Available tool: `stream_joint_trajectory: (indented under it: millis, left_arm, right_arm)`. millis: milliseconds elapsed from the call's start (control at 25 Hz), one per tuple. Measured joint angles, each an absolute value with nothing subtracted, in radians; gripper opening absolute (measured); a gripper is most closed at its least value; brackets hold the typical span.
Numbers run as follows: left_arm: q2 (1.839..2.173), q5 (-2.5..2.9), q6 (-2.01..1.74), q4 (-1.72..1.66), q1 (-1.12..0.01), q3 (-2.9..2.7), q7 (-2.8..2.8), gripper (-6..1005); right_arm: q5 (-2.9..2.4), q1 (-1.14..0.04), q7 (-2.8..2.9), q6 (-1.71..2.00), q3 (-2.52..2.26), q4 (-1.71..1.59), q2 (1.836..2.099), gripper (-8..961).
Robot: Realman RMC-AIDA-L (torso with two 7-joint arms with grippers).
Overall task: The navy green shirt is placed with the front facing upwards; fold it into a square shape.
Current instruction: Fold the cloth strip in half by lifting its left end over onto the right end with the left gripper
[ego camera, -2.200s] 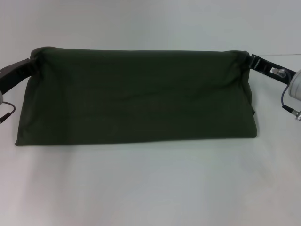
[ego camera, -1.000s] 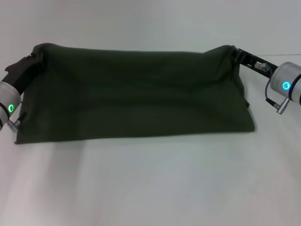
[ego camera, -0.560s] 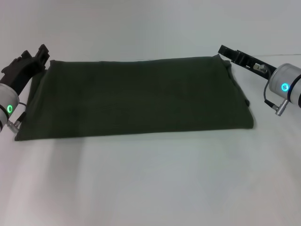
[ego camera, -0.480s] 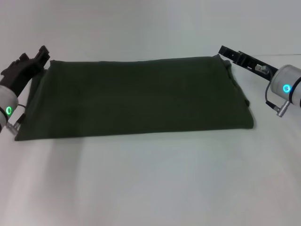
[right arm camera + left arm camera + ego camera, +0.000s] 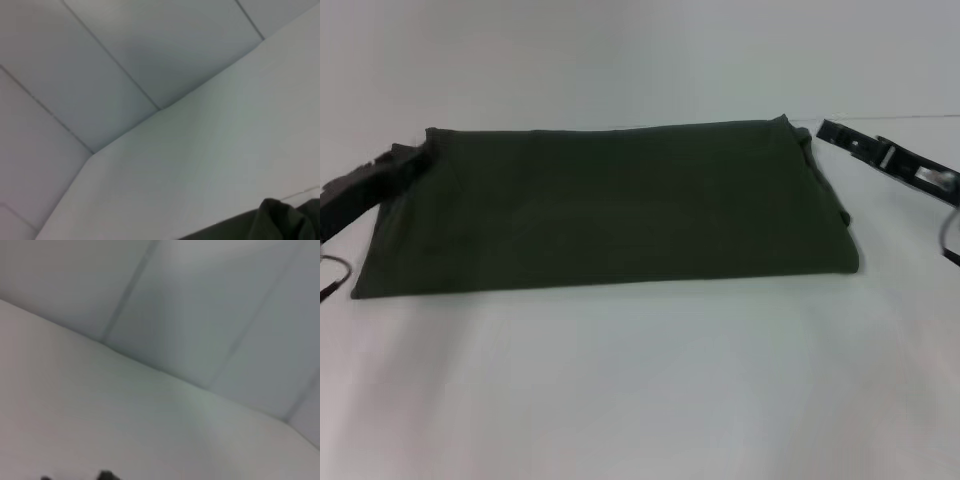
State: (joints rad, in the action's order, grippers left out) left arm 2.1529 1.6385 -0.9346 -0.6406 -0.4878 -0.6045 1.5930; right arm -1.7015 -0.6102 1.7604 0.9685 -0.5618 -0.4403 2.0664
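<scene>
Have the left pair of jaws spread open. Plainly cannot tell how the right pair stands, spread or pressed together: both seen side-on and dark in the head view.

Can place the left gripper (image 5: 408, 160) at the far left corner of the navy green shirt (image 5: 610, 205), low over the table (image 5: 640, 390), its tip meeting or overlapping the cloth edge there. No cloth is pinched.

Can place the right gripper (image 5: 830, 130) just beyond the shirt's far right corner, apart from it, with a strip of bare table between. Grips nothing of the shirt.

Find the shirt lying flat on the white table, folded into one wide band running left to right, plain dark olive side up, with no lettering or collar showing. Note a straight near edge, a far edge roughly parallel to it, a slanted left end, and slight bunching and layered folds at the right end.

See open white table all along the near side, plus narrower room behind the far edge and past both ends.

From the right wrist view, catch only a rumpled dark bit of cloth (image 5: 280, 220) at one corner, pale table, and a panelled wall (image 5: 125, 60). From the left wrist view, much the same table and wall, with two small dark specks at the frame edge, too small to name.
</scene>
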Motion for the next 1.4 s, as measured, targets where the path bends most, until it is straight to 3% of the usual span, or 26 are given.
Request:
stream_joint_trajectory:
  millis: [200, 400, 880, 1400]
  left_arm:
    - [2.122, 1.884, -1.146, -0.758, -0.445, -0.51, 1.673, 762]
    - [2.111, 2.068, -1.218, -0.802, -0.444, -0.442, 1.661, 762]
    - [2.135, 2.173, -1.037, -0.797, -0.436, -0.489, 1.554, 761]
    - [2.138, 2.2, -0.951, -0.749, -0.443, -0.489, 1.535, 762]
  right_arm:
    - [-1.702, -0.524, 1.792, 1.109, -0.6, -0.489, 2.041, 889]
    - [-1.701, -0.474, 1.781, 1.174, -0.602, -0.491, 2.026, 888]
    - [-1.701, -0.422, 1.739, 1.223, -0.606, -0.494, 2.027, 888]
    - [-1.714, -0.41, 1.717, 1.236, -0.606, -0.491, 2.034, 882]
